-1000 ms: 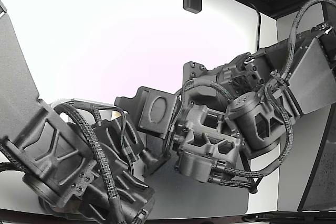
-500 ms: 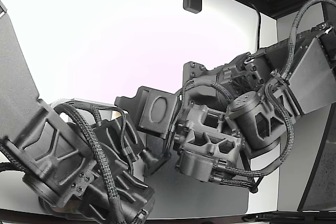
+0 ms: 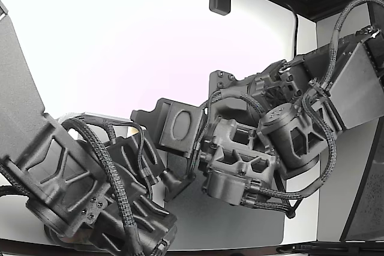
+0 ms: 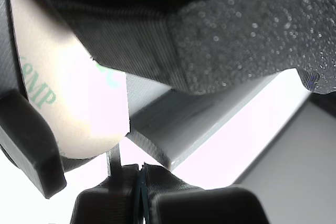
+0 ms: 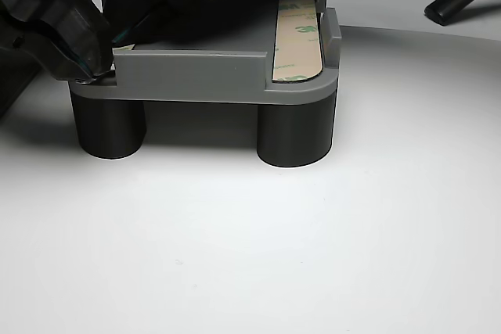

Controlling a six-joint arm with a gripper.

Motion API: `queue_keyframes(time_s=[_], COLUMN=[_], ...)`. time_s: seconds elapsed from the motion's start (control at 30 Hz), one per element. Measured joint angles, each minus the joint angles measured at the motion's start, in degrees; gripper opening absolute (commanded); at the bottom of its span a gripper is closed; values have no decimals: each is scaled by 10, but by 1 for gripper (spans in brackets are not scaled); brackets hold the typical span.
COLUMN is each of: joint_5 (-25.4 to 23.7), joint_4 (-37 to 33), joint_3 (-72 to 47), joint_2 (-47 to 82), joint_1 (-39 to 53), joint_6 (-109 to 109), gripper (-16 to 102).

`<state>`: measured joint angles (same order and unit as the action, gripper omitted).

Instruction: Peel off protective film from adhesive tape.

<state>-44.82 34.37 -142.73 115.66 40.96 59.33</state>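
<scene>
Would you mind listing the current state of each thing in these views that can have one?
Adhesive tape strip: lying flat in the fixture's slot, printed film still covering it.
Grey fixture: standing upright on its round legs on the white table.
Gripper: down at the fixture's far corner from the strip; open or shut cannot be told.
Second arm: low beside the fixture; its gripper is hidden.

A grey jig [image 5: 196, 76] on two round black legs [image 5: 296, 127] is seen standing on a white table [image 5: 274, 248]. A beige tape strip [image 5: 297, 37] with green print is laid flat in the jig's right-hand slot. The gripper [image 5: 94, 52] is parked at the jig's left corner, tips right against the edge; jaw state can't really be made out.
</scene>
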Motion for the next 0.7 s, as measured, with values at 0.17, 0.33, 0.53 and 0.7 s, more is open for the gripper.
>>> queue_keyframes(time_s=[0.17, 0.33, 0.53, 0.7], joint_5=[-1, -2, -4, -4], joint_4=[0, 0, 2, 5], joint_3=[0, 0, 2, 10], joint_2=[0, 0, 0, 0], joint_1=[0, 0, -1, -2], joint_6=[2, 4, 4, 4], gripper=[-11, -11, -11, -11])
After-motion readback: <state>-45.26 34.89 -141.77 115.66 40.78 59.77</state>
